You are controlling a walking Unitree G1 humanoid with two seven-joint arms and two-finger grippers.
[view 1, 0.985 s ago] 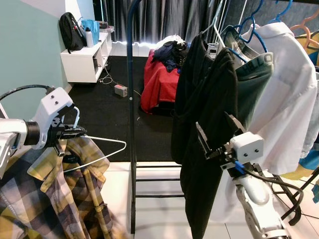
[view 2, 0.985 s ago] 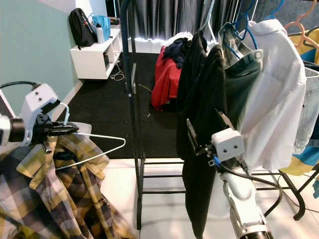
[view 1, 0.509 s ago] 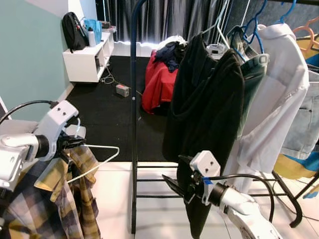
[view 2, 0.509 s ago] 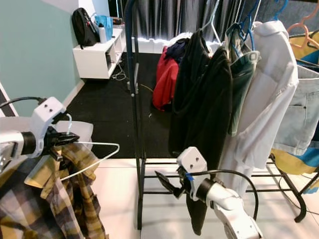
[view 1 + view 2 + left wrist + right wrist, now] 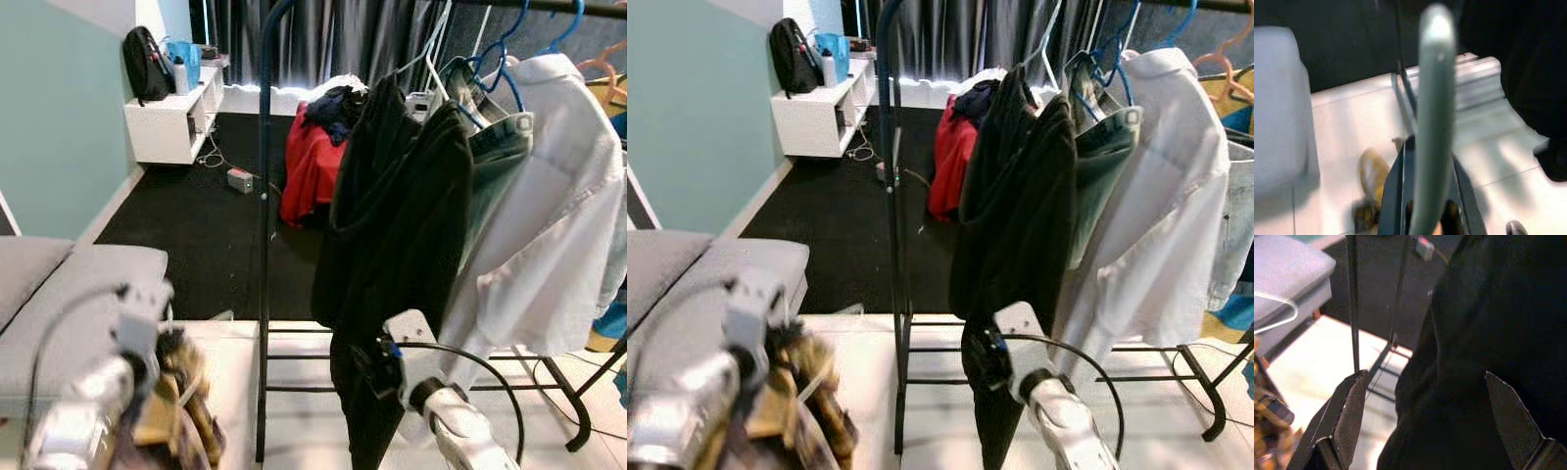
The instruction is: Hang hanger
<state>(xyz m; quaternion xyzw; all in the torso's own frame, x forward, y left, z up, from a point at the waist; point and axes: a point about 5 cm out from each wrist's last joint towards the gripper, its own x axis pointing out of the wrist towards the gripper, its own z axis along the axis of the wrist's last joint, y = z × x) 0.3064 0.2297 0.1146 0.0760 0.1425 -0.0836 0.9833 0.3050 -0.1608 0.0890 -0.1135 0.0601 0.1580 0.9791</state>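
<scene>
low at the left, blurred, the hanger (image 5: 1434,98) sits in the left gripper (image 5: 1427,196). its pale hook sticks up between the two black fingers, which look shut on its neck. a yellow check shirt (image 5: 789,406) hangs from it, down by the robot's side, near the grey sofa (image 5: 69,284).

the hanger looks thin and light, but the shirt is soft and floppy and will swing, so the load is likely bottom-heavy. holding it at the neck, just under the hook, looks right, since that leaves the hook free to go over the bar. the wire may be smooth and could turn in the fingers.

the rack (image 5: 263,196) stands in the middle, with black trousers (image 5: 402,255) and a white shirt (image 5: 549,215) on it. the right gripper (image 5: 1430,421) is low by the trouser hem, jaws wide apart and holding nothing. the hanger is well below the top bar, so the hanging is not yet done.
</scene>
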